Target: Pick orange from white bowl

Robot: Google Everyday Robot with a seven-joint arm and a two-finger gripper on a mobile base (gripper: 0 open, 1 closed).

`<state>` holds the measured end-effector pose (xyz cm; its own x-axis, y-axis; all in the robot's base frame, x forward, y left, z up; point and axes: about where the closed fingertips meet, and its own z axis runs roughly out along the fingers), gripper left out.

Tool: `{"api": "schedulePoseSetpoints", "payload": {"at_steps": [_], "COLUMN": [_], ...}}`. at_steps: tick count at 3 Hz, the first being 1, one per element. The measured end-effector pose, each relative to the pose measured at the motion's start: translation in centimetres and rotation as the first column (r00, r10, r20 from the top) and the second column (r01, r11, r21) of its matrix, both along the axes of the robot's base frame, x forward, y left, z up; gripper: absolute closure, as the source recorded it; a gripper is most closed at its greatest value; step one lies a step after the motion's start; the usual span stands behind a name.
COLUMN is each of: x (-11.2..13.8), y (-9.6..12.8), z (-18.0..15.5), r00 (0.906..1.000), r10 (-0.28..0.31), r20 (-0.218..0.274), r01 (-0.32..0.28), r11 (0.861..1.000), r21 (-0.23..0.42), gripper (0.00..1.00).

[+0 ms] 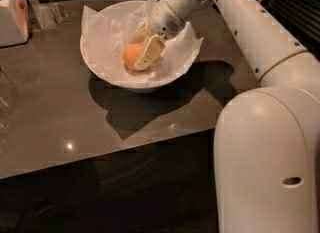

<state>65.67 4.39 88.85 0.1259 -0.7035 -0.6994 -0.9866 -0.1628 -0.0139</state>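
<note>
One end effector (143,58) is down inside the bowl (125,84) at the upper centre of the frame, its cream-coloured end touching the right side of the orange (131,55). Whether it is closed on the fruit or only lying against it I cannot tell. The orange rests on the crumpled paper (102,37) near the middle of the bowl.

This looks like the grasping step, with the lift not yet begun. The next move calls for a sure hold and then a mostly upward pull, since the bowl's flared wall and the paper peaks above the rim at upper left and right could catch a sideways drag or tug the lining out.

The arm (240,19) comes in from the upper right, so the way back is open there. The table (60,122) gives open room left of and in front of the bowl, which sits well in from the near edge. A white appliance (11,19) and a clear stand (47,9) sit at upper left, close together. The robot body (265,162) fills the lower right.
</note>
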Motion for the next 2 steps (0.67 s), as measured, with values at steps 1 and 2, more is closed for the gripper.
{"api": "schedulePoseSetpoints", "payload": {"at_steps": [1,2], "x": [0.64,1.19], "y": [0.63,0.99], "z": [-1.07,-1.90], "r00": [0.9997,0.9991], "r10": [0.010,0.011], "r20": [-0.023,-0.041], "r01": [-0.010,-0.011], "r11": [1.000,1.000], "r21": [0.003,0.003], "gripper": [0.27,0.21]}}
